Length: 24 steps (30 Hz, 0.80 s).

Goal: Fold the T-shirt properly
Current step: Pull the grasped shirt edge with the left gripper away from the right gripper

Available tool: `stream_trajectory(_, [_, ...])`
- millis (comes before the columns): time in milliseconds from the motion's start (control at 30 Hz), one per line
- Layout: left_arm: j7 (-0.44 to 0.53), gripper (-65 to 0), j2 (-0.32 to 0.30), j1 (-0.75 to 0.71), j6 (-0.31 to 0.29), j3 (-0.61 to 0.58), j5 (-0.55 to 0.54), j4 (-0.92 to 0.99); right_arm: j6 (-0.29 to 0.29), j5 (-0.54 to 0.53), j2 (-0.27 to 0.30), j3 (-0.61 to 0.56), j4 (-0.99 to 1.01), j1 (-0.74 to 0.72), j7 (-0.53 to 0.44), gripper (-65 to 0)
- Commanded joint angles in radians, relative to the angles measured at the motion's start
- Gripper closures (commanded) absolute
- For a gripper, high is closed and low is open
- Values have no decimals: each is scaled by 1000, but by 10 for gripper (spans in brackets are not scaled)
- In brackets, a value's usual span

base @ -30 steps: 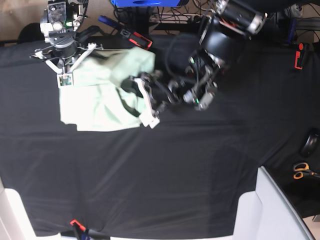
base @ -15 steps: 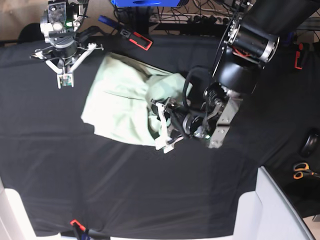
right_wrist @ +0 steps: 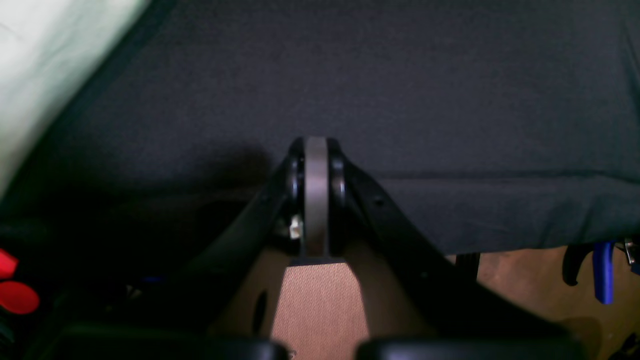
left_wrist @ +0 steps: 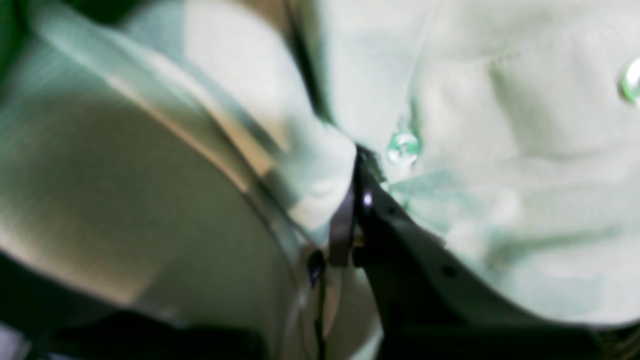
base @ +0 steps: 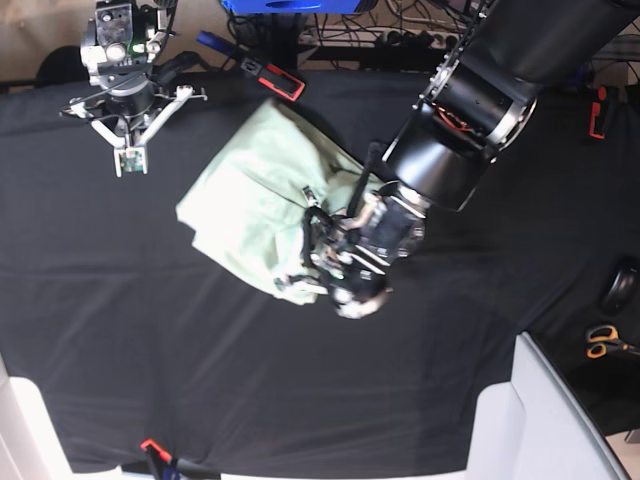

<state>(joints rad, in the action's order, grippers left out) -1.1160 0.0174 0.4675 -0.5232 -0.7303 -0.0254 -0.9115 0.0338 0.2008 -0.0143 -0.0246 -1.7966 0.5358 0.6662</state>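
Observation:
The T-shirt lies bunched on the black table cloth, left of the middle, as a pale mint heap. My left gripper is at the heap's front right edge, shut on a fold of the cloth. In the blurred left wrist view the T-shirt fills the picture and the left gripper pinches fabric at its tips. My right gripper hangs at the back left, shut and empty, apart from the shirt. In the right wrist view the right gripper is pressed together over bare black cloth, with the T-shirt in the top left corner.
A red and black clamp sits at the table's back edge behind the shirt, another clamp at the far right. Scissors and a dark oval object lie at the right. A white surface borders the front right corner.
The left arm has swung over the shirt and dragged it right and toward the front, away from the right gripper; the cloth is more bunched. The right arm has not moved.

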Motion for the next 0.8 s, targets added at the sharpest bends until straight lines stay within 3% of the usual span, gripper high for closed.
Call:
stream_trajectory(0, [40, 0, -4, 30, 31, -16, 77, -4, 4, 6, 1, -1, -16, 4, -18, -3])
stream_trajectory(333, [207, 0, 71, 50, 31, -59, 338, 1, 4, 6, 1, 2, -16, 7, -18, -3])
stream_trajectory(633, [284, 0, 140, 47, 31, -61, 356, 1, 4, 6, 1, 4, -16, 7, -18, -3])
stream_trajectory(767, [279, 0, 140, 47, 31, -61, 356, 1, 4, 6, 1, 4, -16, 5, -18, -3])
